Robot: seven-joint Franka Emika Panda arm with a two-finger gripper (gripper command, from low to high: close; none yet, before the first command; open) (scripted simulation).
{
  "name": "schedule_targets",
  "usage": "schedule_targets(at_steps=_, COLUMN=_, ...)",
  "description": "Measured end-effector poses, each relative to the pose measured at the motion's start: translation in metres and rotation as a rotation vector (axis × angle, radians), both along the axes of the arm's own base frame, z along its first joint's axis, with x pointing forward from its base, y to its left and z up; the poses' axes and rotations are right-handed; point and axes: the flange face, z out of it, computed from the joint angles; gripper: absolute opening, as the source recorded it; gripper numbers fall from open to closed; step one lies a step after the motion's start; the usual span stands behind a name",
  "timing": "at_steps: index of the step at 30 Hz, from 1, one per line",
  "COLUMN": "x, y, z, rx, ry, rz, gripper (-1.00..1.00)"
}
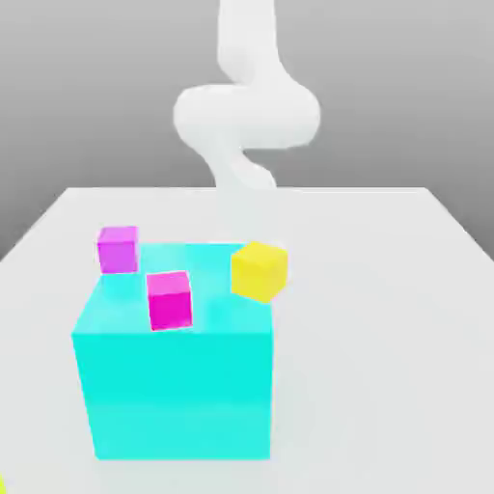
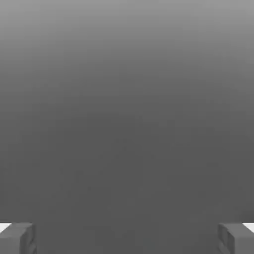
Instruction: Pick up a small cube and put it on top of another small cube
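Note:
In the hand view my gripper (image 2: 127, 238) is open, its two grey fingertips (image 2: 17, 238) far apart with nothing between them and only plain grey beyond. My white arm (image 1: 246, 106) rises behind the table in the exterior view. A thin yellow-green sliver (image 1: 2, 482) at that view's lower left corner looks like the small cube, cut off by the picture's edge. It lies far from the arm.
A big cyan cube (image 1: 178, 386) stands on the white table (image 1: 386, 318). One small magenta cube (image 1: 169, 299) sits on its top. Another magenta cube (image 1: 118, 248) is on its far left corner. A pure-yellow small cube (image 1: 259, 268) is at its far right corner.

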Motion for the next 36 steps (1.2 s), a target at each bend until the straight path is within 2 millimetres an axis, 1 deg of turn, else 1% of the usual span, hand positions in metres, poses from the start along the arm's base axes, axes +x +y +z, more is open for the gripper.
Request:
schedule_targets(at_steps=4, x=0.049, y=-0.026, z=-0.039, rx=0.048, ry=0.089, rz=-0.091, gripper=0.0)
schedule_targets(at_steps=9, x=0.1, y=-0.064, z=-0.096, rx=0.105, ry=0.195, rz=-0.207, gripper=0.0)
schedule_targets(at_steps=14, x=0.139, y=-0.106, z=-0.163, rx=0.159, ry=0.297, rz=-0.328, gripper=0.0)
schedule_targets(at_steps=18, x=0.161, y=-0.145, z=-0.223, rx=0.202, ry=0.377, rz=-0.435, gripper=0.0)
schedule_targets(at_steps=20, x=0.168, y=-0.166, z=-0.254, rx=0.224, ry=0.416, rz=-0.491, gripper=0.0)
schedule_targets(at_steps=23, x=0.176, y=-0.189, z=-0.303, rx=0.252, ry=0.476, rz=-0.563, gripper=0.0)
schedule_targets(at_steps=26, x=0.179, y=-0.213, z=-0.355, rx=0.279, ry=0.535, rz=-0.637, gripper=0.0)
schedule_targets(at_steps=29, x=0.176, y=-0.237, z=-0.408, rx=0.306, ry=0.594, rz=-0.715, gripper=0.0)
schedule_targets(at_steps=33, x=0.163, y=-0.267, z=-0.48, rx=0.338, ry=0.669, rz=-0.819, gripper=0.0)
schedule_targets(at_steps=36, x=0.16, y=-0.273, z=-0.53, rx=0.344, ry=0.685, rz=-0.839, gripper=0.0)
